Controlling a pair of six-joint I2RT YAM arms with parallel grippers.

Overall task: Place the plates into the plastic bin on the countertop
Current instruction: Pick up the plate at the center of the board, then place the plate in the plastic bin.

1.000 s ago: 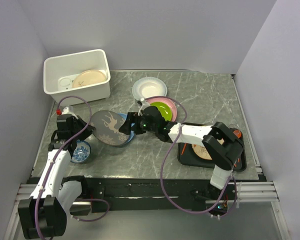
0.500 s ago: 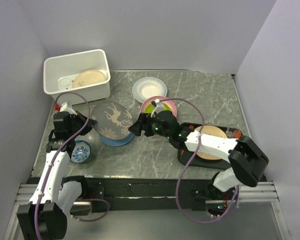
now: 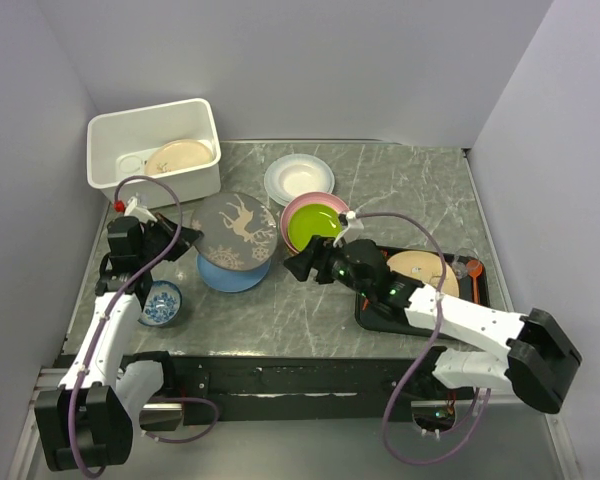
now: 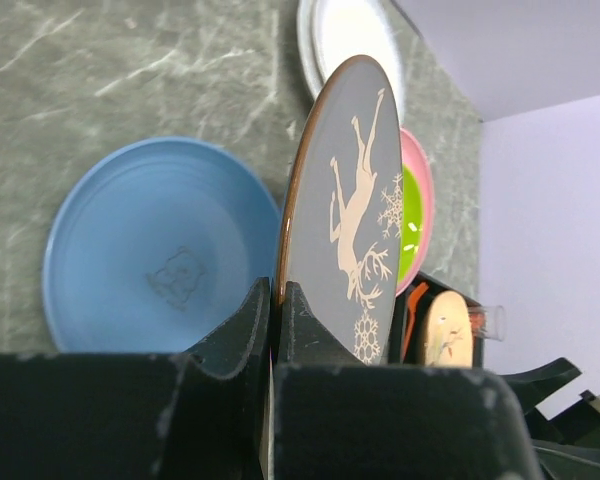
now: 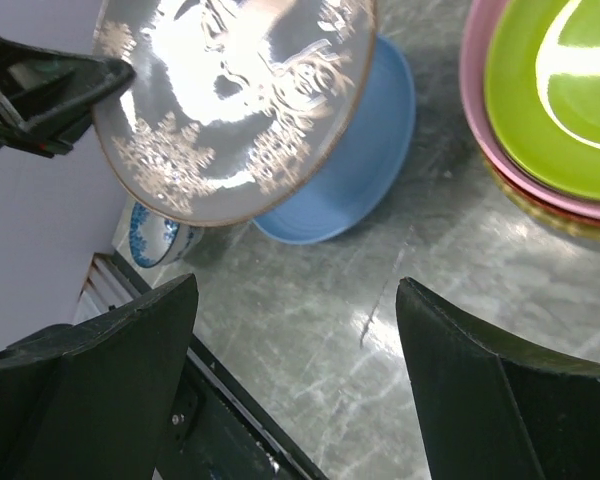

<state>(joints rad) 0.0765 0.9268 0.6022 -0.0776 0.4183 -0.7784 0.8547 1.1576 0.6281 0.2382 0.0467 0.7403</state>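
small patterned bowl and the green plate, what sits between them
The light blue plate, with the deer plate held over it by the left gripper; top view shows it.

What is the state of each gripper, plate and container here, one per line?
left gripper: shut on the deer plate's rim
deer plate: held tilted over the blue plate
right gripper: open, empty
blue plate: lying flat
green plate: stacked in the pink plate
plastic bin: holds a cream plate

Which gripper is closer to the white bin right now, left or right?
Left. The left gripper, shut on the deer plate's rim, is just in front of the plastic bin. The right gripper, open, hangs farther right, near the green plate.
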